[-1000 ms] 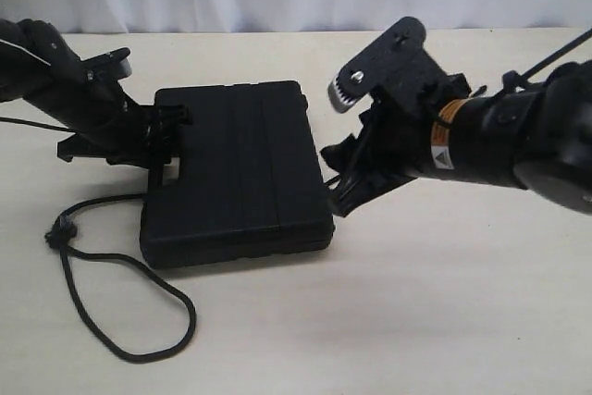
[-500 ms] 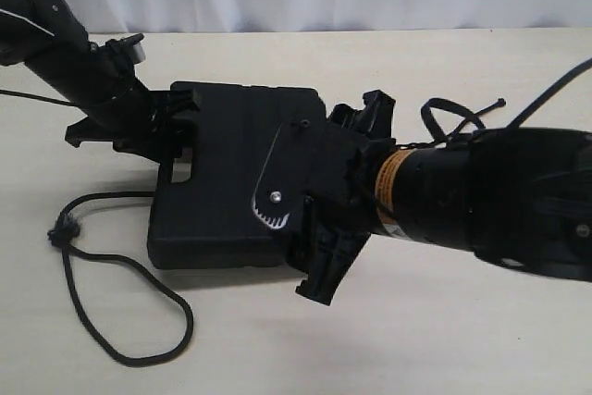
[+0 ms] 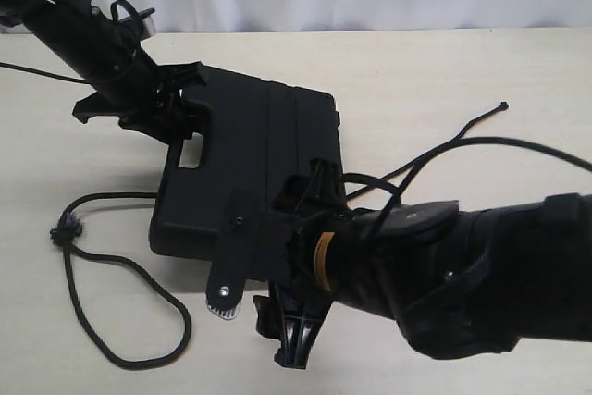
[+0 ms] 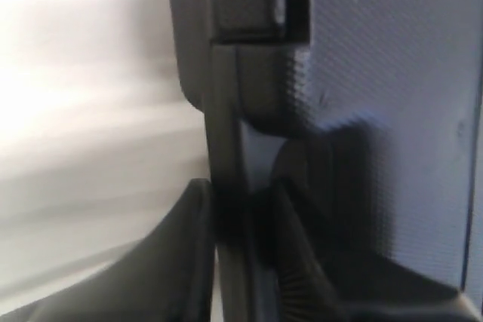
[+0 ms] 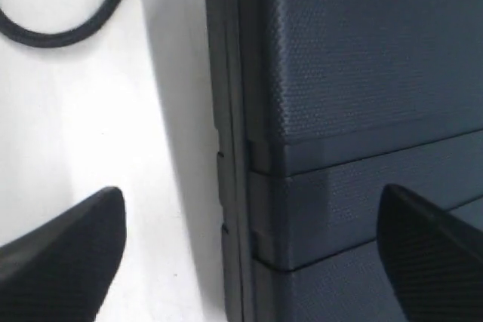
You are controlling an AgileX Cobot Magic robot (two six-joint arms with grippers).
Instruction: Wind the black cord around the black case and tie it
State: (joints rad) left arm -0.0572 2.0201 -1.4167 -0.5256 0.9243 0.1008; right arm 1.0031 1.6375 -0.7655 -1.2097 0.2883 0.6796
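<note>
Right gripper (image 3: 259, 321), lower centre: jaws spread, straddling the near edge of the case (image 3: 264, 150), likely to grip it.
Cord (image 3: 63, 227), lower left: slack loop on the surface (image 3: 481, 71), not yet wrapped.
Case, centre: askew.
Left gripper (image 3: 176, 104), upper left: jaws pinching the case's handle edge, lifting and tilting it.

The edge of the black case (image 5: 362, 73) stood between the right claw's (image 5: 245, 258) parted jaws. Bare desk (image 5: 173, 209) lay free beneath one jaw, the black cord (image 5: 60, 32) beyond.
</note>
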